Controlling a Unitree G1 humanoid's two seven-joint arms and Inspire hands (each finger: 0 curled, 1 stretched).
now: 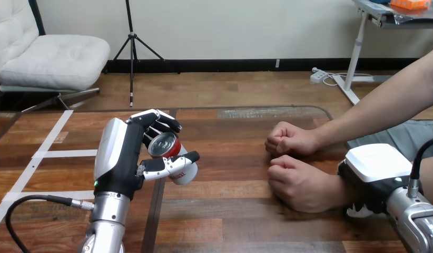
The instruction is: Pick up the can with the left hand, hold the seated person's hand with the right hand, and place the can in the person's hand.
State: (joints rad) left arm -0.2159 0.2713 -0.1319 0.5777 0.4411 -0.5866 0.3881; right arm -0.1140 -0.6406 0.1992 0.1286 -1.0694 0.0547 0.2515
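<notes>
A red can (168, 149) with a silver top is lifted off the wooden table (230, 216) and tilted, its top facing me. My left hand (125, 158) is shut on it, thumb across the front and fingers curled over the far side. At the right, the person rests two fists on the table, the far one (288, 139) just behind the near one (296, 182). My right hand (375, 166) lies against the wrist of the near fist, its white back turned up. I cannot tell whether it grips that wrist.
White tape strips (51, 154) cross the table's left part. A dark seam (151, 221) runs along the table below the can. The person's forearms come in from the right edge. Bare wood lies between the can and the fists.
</notes>
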